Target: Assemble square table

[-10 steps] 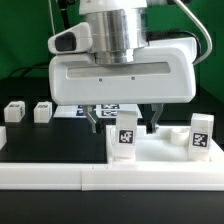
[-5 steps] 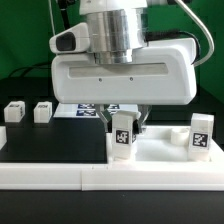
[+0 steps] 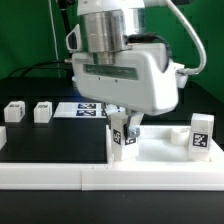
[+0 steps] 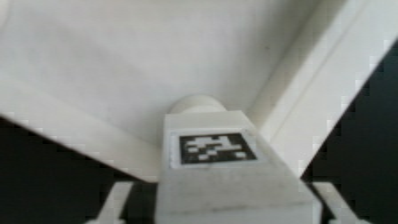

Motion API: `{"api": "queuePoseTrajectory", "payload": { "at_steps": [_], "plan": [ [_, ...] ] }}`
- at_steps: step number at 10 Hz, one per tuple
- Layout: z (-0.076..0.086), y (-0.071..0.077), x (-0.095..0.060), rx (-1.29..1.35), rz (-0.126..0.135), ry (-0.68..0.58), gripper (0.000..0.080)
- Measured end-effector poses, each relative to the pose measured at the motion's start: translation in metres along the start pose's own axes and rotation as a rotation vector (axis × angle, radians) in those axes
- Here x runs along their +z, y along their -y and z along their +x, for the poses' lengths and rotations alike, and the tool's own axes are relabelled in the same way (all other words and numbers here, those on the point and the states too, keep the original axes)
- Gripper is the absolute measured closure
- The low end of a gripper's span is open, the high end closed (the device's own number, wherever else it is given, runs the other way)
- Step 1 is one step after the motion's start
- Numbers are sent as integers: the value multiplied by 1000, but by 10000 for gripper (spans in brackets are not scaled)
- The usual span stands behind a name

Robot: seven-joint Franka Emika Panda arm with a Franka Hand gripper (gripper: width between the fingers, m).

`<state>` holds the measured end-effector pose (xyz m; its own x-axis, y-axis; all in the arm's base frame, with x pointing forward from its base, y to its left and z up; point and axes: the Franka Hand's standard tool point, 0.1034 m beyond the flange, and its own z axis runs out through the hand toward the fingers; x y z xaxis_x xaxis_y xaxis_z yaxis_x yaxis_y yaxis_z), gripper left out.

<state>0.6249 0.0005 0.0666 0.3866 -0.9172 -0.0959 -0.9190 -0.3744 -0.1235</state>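
The white square slab (image 3: pixel 165 152) lies flat at the exterior view's right. My gripper (image 3: pixel 124 129) is shut on a white tagged leg (image 3: pixel 123 137) that stands upright at the slab's near left corner. In the wrist view the leg (image 4: pixel 217 150) fills the middle with its tag facing the camera. Both fingers (image 4: pixel 118 200) press its sides over the slab (image 4: pixel 107 70). A second leg (image 3: pixel 201 135) stands upright on the slab's right side. Two more legs (image 3: pixel 14 111) (image 3: pixel 43 110) lie loose at the far left.
The long white border rail (image 3: pixel 60 176) runs along the front edge. The marker board (image 3: pixel 88 108) lies flat behind the gripper. The black table surface (image 3: pixel 55 145) lies to the left of the slab.
The fingers have closed from open onto the leg. The wrist has then turned, with the hand's body swung round while the leg stays at the slab's corner.
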Motion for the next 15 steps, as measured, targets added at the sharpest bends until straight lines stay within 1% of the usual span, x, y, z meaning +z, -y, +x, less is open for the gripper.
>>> {"api": "queuePoseTrajectory", "payload": {
  "at_steps": [1,2,4,5,6,7,8,9,10,11,13,14,15],
  "plan": [
    [2,-1,0,197,10,13,508],
    [2,-1,0,304,16,25,508],
    [0,-1,0,463,9,35,508],
    [0,-1,0,502,9,36,508],
    [0,-1,0,473,10,35,503],
    [1,-1,0,403,10,34,503],
    [4,-2,0,205,14,32,293],
    [6,-3,-1,9,16,30,293],
    [2,-3,-3,-175,0,41,176],
    [3,-3,-2,-213,2,40,158],
    [3,-4,-2,-365,4,39,151],
    [3,-4,-2,-480,-2,34,150],
    [1,-2,-3,-682,-19,16,150]
  ]
}}
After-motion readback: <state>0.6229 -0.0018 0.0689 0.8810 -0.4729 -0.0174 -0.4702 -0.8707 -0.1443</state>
